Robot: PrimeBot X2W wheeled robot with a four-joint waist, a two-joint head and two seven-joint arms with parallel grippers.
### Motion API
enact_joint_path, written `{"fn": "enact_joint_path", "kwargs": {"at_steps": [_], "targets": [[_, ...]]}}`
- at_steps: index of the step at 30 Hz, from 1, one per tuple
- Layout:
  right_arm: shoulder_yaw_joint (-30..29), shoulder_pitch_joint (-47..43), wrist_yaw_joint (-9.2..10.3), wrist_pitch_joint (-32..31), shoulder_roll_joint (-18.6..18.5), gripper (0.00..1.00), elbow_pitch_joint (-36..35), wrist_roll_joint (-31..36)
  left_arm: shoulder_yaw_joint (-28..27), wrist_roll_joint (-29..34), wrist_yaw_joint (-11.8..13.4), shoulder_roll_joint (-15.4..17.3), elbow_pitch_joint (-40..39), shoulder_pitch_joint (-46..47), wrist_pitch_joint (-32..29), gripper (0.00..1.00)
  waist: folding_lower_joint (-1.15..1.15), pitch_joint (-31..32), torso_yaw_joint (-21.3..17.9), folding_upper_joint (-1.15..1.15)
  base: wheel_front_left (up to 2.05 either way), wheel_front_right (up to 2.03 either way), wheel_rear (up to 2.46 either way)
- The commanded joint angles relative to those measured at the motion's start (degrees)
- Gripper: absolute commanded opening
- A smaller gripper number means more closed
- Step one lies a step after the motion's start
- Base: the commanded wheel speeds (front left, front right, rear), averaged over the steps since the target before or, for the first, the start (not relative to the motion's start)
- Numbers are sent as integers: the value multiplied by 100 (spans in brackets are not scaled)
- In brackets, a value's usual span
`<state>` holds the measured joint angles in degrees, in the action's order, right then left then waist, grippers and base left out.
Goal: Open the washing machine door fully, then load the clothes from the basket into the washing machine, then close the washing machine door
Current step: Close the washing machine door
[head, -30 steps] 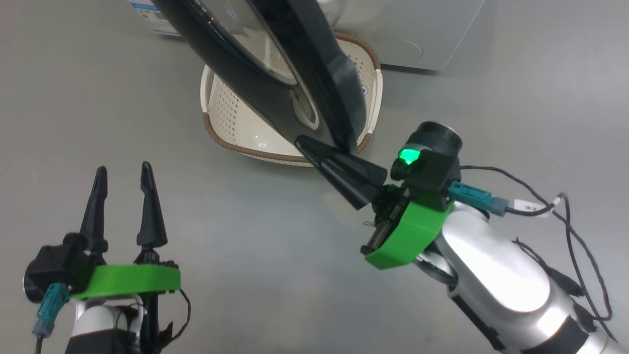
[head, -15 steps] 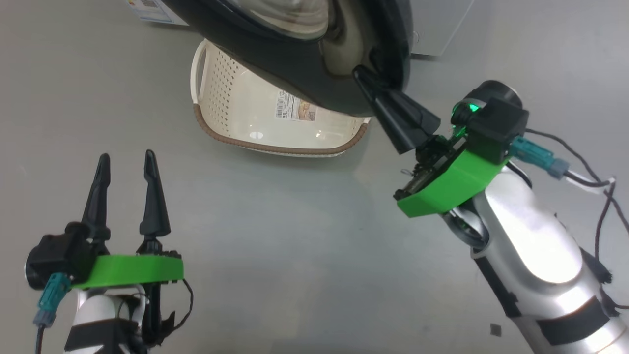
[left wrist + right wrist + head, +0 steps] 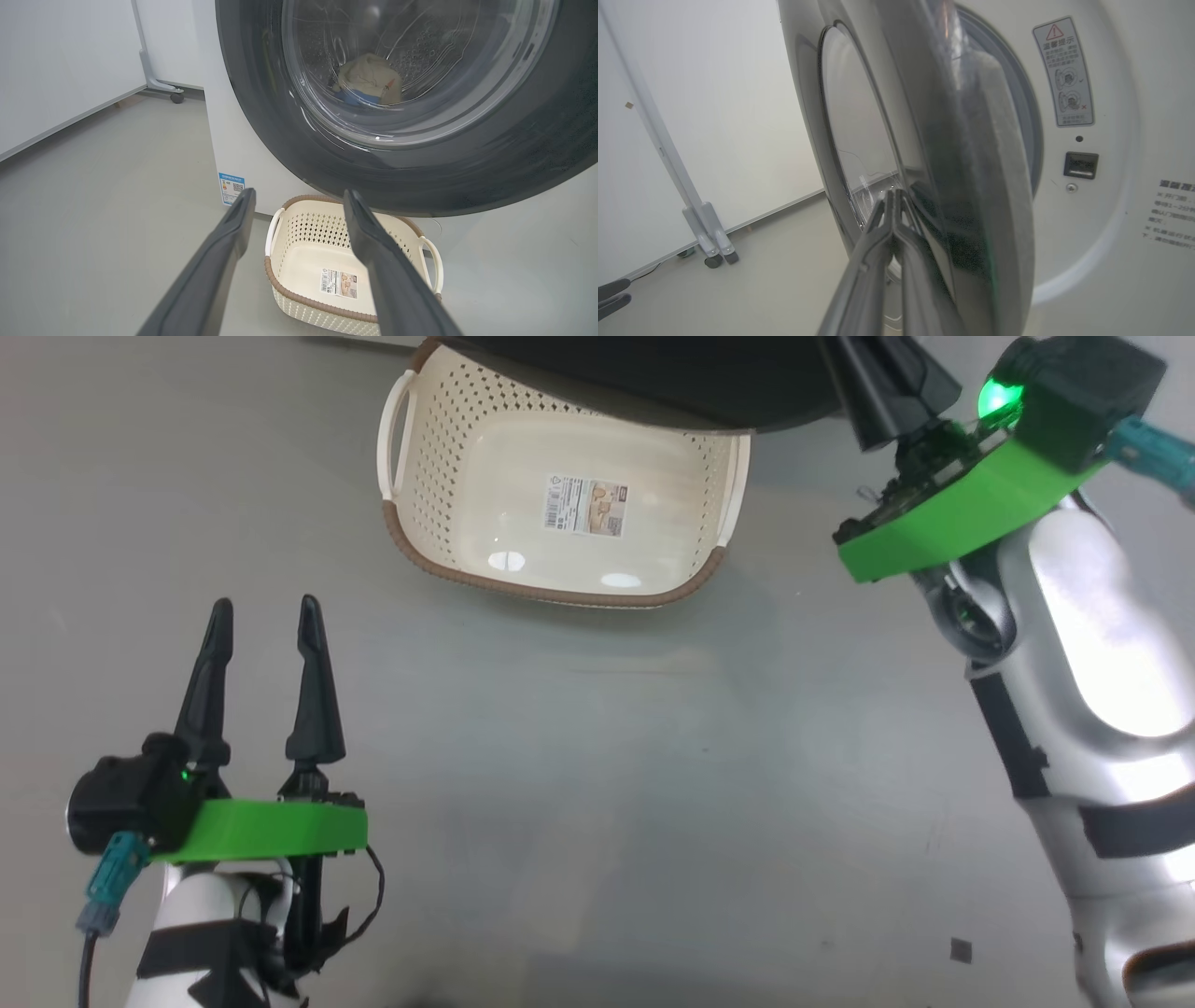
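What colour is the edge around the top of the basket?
Brown. The cream basket has a brown rim, and the head view shows it best.

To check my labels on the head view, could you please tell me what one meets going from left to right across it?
left gripper, open → basket, with nothing in it → right gripper, shut

The large round door [image 3: 252, 102], a glossy black ring around bulging clear glass, stands ajar, its free edge swung off the big white front-loading washer [image 3: 243, 154]. Behind the glass, soft cream-yellow garments [image 3: 366, 79] with a blue patch lie bunched in the steel drum [image 3: 420, 42]. The small cream perforated plastic basket [image 3: 299, 233], brown-rimmed, sits upright on the grey floor [image 3: 117, 210] at the washer's foot, below the door.
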<state>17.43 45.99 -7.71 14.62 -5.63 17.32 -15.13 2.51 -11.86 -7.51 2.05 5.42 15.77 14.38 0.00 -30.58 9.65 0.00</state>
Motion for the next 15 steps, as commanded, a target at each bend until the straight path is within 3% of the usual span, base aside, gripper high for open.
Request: {"fn": "enact_joint_path", "kwargs": {"at_steps": [1,15], "targets": [[-60,194,22,38,11,0,-134,-23,-157,-48,4,84,-160,84,62,100,0,-40,36,0,0,0,0],[-485,1510,22,38,-493,0,741,-80,191,-303,3,83,-126,325,62,100,0,-492,308,0,0,0,0]]}}
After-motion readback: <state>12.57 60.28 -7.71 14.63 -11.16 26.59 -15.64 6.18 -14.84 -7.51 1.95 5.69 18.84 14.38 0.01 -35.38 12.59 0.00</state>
